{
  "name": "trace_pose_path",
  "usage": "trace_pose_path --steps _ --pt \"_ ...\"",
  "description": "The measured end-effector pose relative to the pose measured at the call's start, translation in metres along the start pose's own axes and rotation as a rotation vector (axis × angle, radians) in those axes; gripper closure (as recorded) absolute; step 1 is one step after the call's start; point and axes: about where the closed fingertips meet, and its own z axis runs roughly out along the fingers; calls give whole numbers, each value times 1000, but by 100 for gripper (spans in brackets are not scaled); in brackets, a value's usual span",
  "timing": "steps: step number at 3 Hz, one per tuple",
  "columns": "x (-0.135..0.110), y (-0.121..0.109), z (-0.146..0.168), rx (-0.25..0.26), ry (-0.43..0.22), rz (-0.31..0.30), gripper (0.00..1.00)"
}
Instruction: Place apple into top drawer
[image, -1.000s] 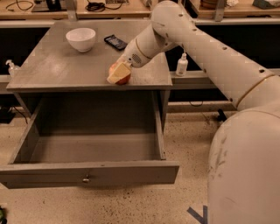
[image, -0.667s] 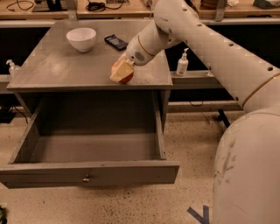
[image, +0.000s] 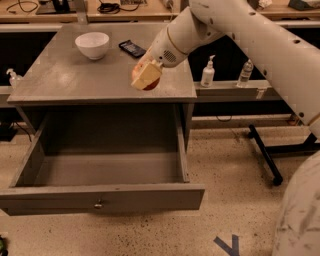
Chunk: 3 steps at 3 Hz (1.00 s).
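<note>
My gripper (image: 146, 76) is above the front right part of the grey table top (image: 60, 80), shut on the red apple (image: 150, 84), of which only a small red part shows under the tan fingers (image: 145, 75). The apple is held just above the table surface, near its front edge. The top drawer (image: 105, 195) is pulled wide open below and in front of the table, empty inside, with a small metal knob (image: 98, 204) at the centre of its front panel. The gripper is behind and above the drawer's right rear part.
A white bowl (image: 92, 45) and a dark phone (image: 132, 48) lie at the back of the table top. A soap dispenser (image: 207, 72) and a bottle (image: 244, 73) stand on a low shelf to the right. My own white arm (image: 260, 45) fills the right side.
The gripper with the apple has lifted slightly and shifted a little toward the table's front edge; the view has not moved. The drawer has stayed open.
</note>
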Motion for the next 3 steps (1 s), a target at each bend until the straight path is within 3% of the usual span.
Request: trace_pose_path --steps 1,2,3 --pt "0 0 2 -2 0 1 100" --pt "6 5 26 10 -42 23 100" --pt "25 39 78 -32 -152 64 100"
